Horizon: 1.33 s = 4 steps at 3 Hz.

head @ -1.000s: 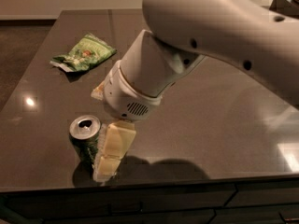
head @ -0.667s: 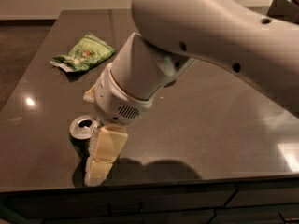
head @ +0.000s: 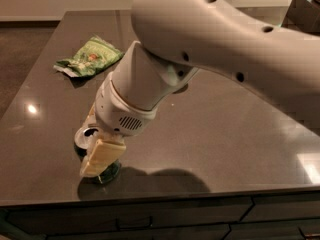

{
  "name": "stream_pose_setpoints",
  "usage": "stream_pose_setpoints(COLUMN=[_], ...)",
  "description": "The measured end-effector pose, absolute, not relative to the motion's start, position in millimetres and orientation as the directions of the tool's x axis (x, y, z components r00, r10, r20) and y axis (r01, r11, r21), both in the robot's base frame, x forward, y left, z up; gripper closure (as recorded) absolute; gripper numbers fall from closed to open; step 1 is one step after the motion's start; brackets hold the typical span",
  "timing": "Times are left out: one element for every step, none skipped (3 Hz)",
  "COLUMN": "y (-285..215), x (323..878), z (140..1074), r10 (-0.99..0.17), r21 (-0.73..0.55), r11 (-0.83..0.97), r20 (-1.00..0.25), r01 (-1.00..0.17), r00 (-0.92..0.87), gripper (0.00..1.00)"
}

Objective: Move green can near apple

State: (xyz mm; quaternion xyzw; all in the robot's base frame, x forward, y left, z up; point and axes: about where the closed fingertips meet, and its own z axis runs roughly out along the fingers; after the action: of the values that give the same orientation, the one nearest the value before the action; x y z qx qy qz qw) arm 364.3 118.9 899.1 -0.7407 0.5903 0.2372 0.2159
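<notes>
The green can stands near the front left edge of the dark table. Its silver top shows just left of the wrist, and a little of its dark green body shows low down. My gripper is down on the can, with its cream-coloured end covering most of the can's front. The big white arm comes in from the upper right. The apple is not visible; the arm covers much of the table's middle.
A crinkled light-green snack bag lies at the table's back left. The table's front edge runs just below the can, with cabinet fronts under it. A dark object stands at the far right.
The gripper has moved left and down over the can, which it now covers more. The can has stayed in about the same place.
</notes>
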Motion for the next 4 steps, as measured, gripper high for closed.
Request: stream_pose_setpoints(y=[107.5,84.0,48.3,19.9], x=[380.5,415.0,463.8,500.9], z=[903.1,927.1,948.2,953.2], r10=[-0.785,-0.786,-0.781,-0.773], r21=[-0.023,-0.037,-0.073,-0.087], r11=[-0.171,-0.095,0.023,0.101], r20=[-0.601,-0.61,-0.624,-0.634], r01=[-0.985,-0.995,-0.997,-0.991], r00=[0.151,0.097,0.028,-0.023], gripper=[0.68,0.92,1.0,1.0])
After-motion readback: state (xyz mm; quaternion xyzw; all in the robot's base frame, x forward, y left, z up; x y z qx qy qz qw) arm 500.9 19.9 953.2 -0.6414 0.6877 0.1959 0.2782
